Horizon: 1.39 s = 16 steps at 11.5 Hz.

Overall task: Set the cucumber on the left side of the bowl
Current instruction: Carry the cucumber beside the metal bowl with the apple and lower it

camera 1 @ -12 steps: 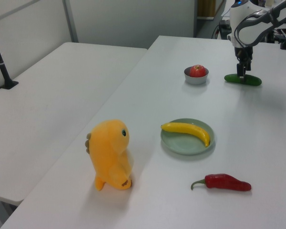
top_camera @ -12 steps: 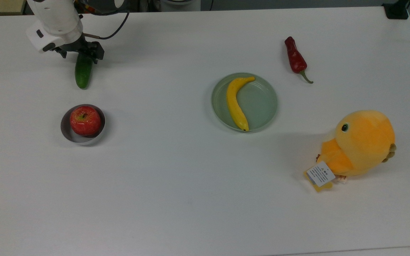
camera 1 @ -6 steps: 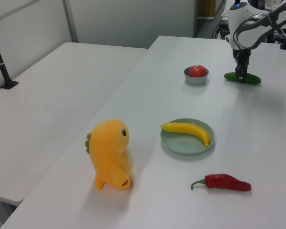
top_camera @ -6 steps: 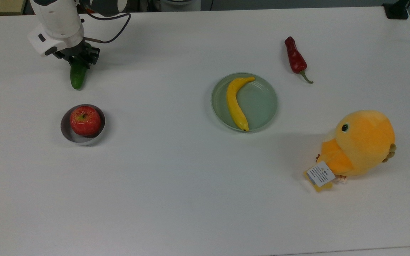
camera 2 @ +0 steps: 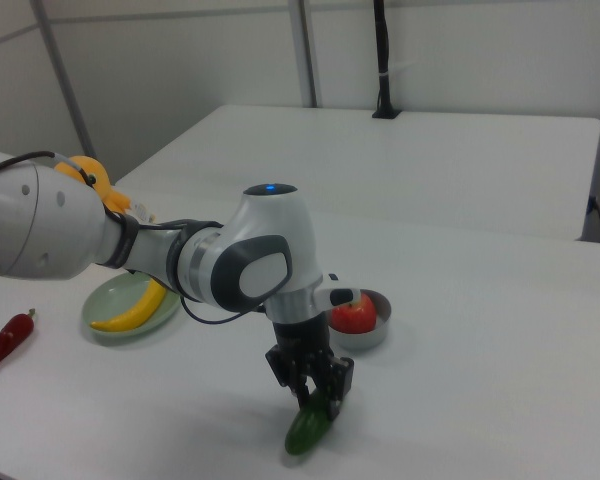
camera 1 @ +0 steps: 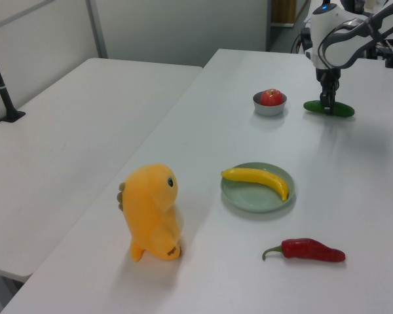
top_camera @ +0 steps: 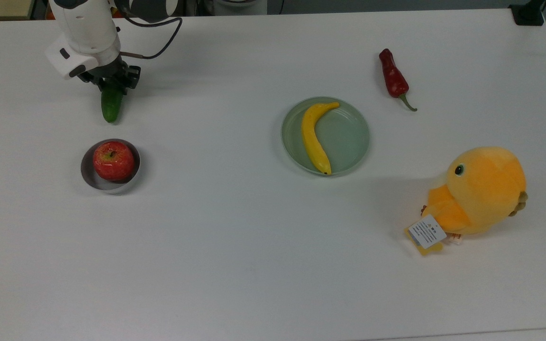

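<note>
The dark green cucumber (top_camera: 111, 105) is near the top view's upper left, its far end covered by my gripper (top_camera: 112, 86), which is shut on its middle. In the right view the cucumber (camera 2: 306, 432) slants down from the gripper (camera 2: 318, 398) toward the table. In the left view the gripper (camera 1: 327, 103) stands over the cucumber (camera 1: 338, 110). The small grey bowl (top_camera: 86, 175) holds a red apple (top_camera: 113, 160) and sits apart from the cucumber, below it in the top view. In the left view the bowl (camera 1: 270, 110) is left of the cucumber.
A pale green plate (top_camera: 349, 137) with a yellow banana (top_camera: 313, 137) sits mid-table. A red chili pepper (top_camera: 393, 78) lies beyond it, and an orange plush bird (top_camera: 479, 192) stands at the top view's right. The white table (top_camera: 235, 246) is bare toward the top view's bottom.
The wide-spread fingers have closed on the cucumber's middle. The cucumber swung slightly, then shifted with the gripper a little toward the top view's right.
</note>
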Tool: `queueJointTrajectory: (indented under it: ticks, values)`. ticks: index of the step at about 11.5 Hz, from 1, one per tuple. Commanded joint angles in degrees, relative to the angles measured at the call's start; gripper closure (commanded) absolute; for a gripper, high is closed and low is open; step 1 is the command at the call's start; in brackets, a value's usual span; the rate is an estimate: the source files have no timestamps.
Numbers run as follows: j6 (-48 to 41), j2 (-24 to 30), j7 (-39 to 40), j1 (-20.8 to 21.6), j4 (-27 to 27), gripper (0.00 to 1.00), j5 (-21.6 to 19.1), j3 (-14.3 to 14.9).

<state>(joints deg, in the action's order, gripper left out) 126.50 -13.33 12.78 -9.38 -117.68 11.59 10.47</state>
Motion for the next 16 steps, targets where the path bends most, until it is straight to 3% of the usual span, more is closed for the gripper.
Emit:
queueJointTrajectory:
  ticks: [1, 5, 7, 10, 16]
  values:
    - [-3.18, 5.06, -0.82, 0.59, -0.63, 0.85, -0.34, -4.38]
    - [-2.58, 4.63, -7.76, 1.03, 2.53, 0.84, -0.69, -11.51]
    - [0.30, 0.53, -9.53, 1.03, 7.87, 0.83, -4.97, -13.62]
    - [10.32, -1.95, -11.71, 1.03, 9.40, 0.81, -6.14, -13.72]
    - [14.74, -3.63, -11.64, -1.16, 9.57, 0.79, -5.09, -13.72]
